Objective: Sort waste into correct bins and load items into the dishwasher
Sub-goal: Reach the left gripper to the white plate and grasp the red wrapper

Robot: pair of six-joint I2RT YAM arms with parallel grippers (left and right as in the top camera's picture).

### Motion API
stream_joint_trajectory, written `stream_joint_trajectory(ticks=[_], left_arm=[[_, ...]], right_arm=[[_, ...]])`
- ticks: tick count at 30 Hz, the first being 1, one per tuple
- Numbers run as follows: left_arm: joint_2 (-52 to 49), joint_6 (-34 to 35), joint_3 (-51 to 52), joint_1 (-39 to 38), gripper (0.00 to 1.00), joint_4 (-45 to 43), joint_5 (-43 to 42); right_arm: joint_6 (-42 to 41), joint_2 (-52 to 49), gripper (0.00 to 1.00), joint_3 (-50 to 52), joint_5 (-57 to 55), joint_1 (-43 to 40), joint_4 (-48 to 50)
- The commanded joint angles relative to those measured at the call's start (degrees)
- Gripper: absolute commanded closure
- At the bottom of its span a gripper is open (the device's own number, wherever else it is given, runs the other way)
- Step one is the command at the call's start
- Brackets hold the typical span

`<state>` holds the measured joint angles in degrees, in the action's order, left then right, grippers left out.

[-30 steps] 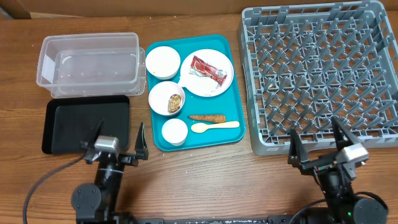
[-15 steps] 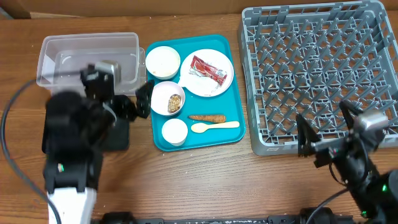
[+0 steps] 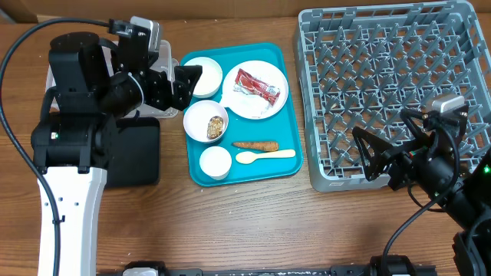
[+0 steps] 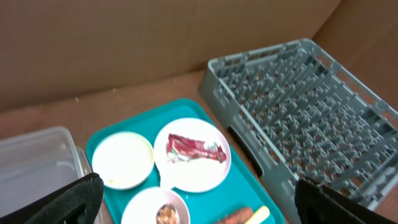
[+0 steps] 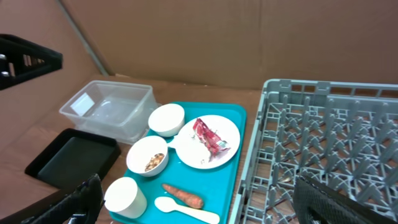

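Overhead: we log wrapper (image 3: pixel 257 84), bowls (image 3: pixel 209 77), spoon (image 3: pixel 265 156) grouped on teal tray (image 3: pixel 284 130), seemingly handy between black tray (image 3: pixel 138 153) and rack (image 3: pixel 391 84); left gripper (image 3: pixel 182 88), right gripper (image 3: pixel 363 157): fingers (image 4: pixel 68 202) wide (both empty).

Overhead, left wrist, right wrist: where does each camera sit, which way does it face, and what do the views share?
Overhead: above the table, looking straight down; left hand and right hand both show.
Left wrist: held near the clear tub, facing across the teal tray toward the dish rack; its fingers fill the bottom corners.
Right wrist: by the rack's front edge, facing over the tray toward the tub; fingers at bottom corners.
Shared: every view holds the plate with the red wrapper.
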<state>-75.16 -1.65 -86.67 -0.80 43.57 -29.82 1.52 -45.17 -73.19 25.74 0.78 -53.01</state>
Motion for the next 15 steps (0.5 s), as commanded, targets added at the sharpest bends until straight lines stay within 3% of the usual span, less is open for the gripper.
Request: stream_joint_trajectory(ticks=[1,9,15], left_arm=[[-1.7,1.0,-1.1,-0.4,0.0,0.8,-1.4],[-2.8,2.0,-2.1,-3.5,0.0,0.4,2.0],[-11.1,2.9,-14.0,-15.1,0.0,7.0,27.0]], right_arm=[[0.0,0.3,0.0,-1.5,3.1,-0.3,0.0],[0.0,0.3,0.0,-1.5,2.4,-0.3,-0.1],[-0.2,0.0,0.0,-1.5,-0.9,-0.3,-1.0]])
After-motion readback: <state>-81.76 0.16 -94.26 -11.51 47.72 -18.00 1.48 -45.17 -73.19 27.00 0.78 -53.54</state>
